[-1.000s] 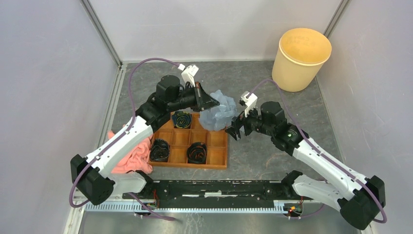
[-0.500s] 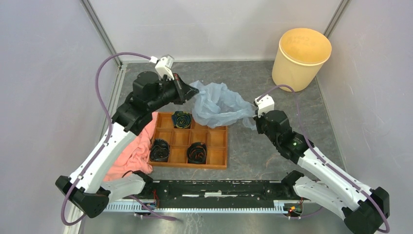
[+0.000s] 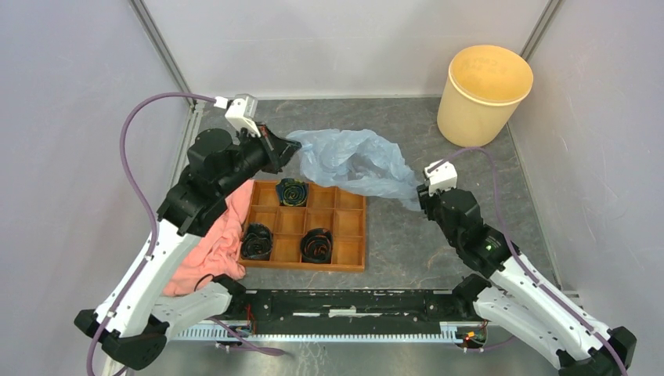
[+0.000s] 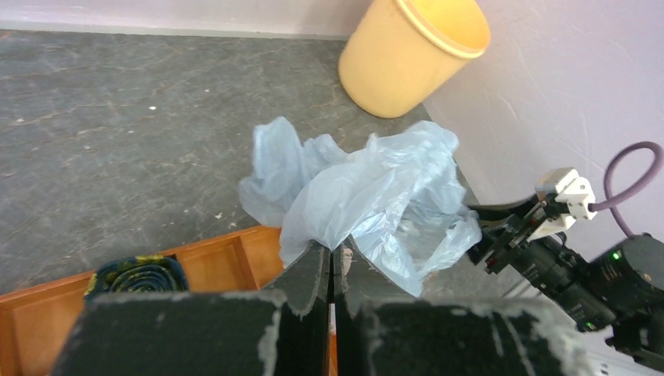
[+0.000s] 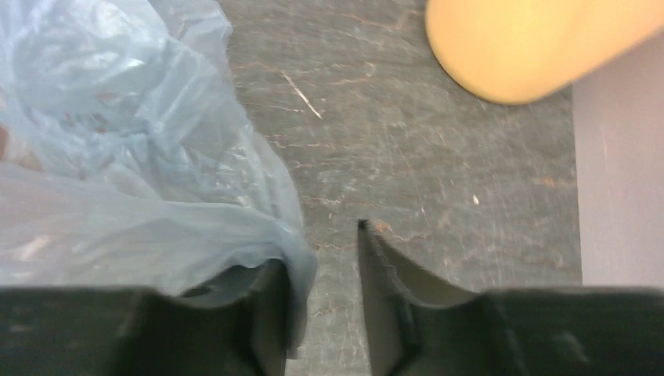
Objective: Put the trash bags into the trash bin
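1. Top external view: the left gripper [image 3: 280, 149] holds the left end of the pale-blue trash bag [image 3: 352, 160]. The bag's right end reaches the right gripper [image 3: 416, 200]. A second ago the bag was a bunched wad between the two grippers, over the far corner of the orange-brown compartment tray [image 3: 351, 235]. The arms have since drawn apart and the film is now spread into a wide sheet just beyond the tray. The yellow trash bin [image 3: 484, 94] stands upright in the far right corner, well apart from the bag. Nothing has gone in yet, but in my judgement the opened bag is ready to carry or fit over the rim.

2. Left wrist view: the two fingers are pressed together on a pinch of film, so the left gripper [image 4: 332, 255] is clamped on the bag [image 4: 376, 196]. The bin [image 4: 411, 55] lies beyond it.

3. Right wrist view: the fingers of the right gripper [image 5: 321, 251] stand apart, with bare table visible between them. The bag [image 5: 133, 157] drapes over the left finger [image 5: 262, 313] and is not pinched. That end may slip free.
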